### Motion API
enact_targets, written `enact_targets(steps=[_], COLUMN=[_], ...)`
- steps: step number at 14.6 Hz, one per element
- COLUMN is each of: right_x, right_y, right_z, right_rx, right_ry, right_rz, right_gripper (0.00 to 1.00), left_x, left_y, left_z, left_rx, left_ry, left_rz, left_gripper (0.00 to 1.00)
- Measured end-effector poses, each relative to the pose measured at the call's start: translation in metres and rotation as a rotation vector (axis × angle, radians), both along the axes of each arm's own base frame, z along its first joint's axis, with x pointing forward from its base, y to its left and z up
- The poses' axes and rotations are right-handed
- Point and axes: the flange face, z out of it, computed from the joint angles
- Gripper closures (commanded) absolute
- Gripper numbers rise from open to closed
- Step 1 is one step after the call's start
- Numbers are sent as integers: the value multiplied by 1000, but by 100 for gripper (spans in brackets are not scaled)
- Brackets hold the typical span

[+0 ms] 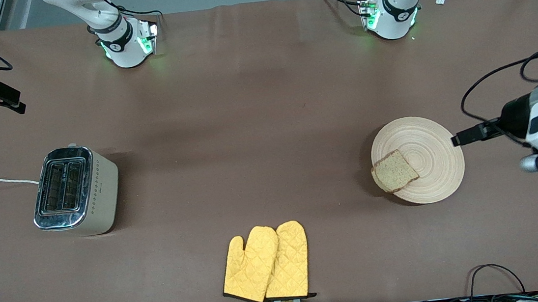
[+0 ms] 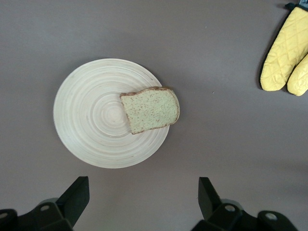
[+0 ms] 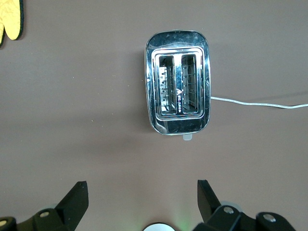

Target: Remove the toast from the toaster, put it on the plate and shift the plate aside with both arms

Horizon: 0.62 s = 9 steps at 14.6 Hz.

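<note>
The toast [image 1: 394,171] is seen lying on the plate [image 1: 429,145] toward the left arm's end of the surface, overhanging the rim; both grippers' jaws are held apart, empty; the plate's shift aside is judged outstanding, calling for both arms.

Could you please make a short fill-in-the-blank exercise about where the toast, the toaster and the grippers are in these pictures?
1. The toast lies on the ____.
2. Both slots of the toaster are ____.
3. The yellow ____ lie nearer to the front camera than the toaster.
4. The left gripper and the right gripper both have ____ fingers.

Missing words: plate; empty; oven mitts; open
</note>
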Motion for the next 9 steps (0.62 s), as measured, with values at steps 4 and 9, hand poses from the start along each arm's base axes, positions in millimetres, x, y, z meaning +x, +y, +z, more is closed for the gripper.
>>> enact_targets(steps=[4, 9], right_x=[0, 0], right_y=[0, 0], right_z=[0, 0], right_rx=[0, 0], right_ry=[0, 0], right_rz=[0, -1], right_gripper=[0, 0], left_x=[-36, -100], left_y=[19, 12], left_z=[57, 97], left_rx=[134, 186], left_ry=[-69, -106], left_rz=[-31, -136], left_gripper=[0, 0])
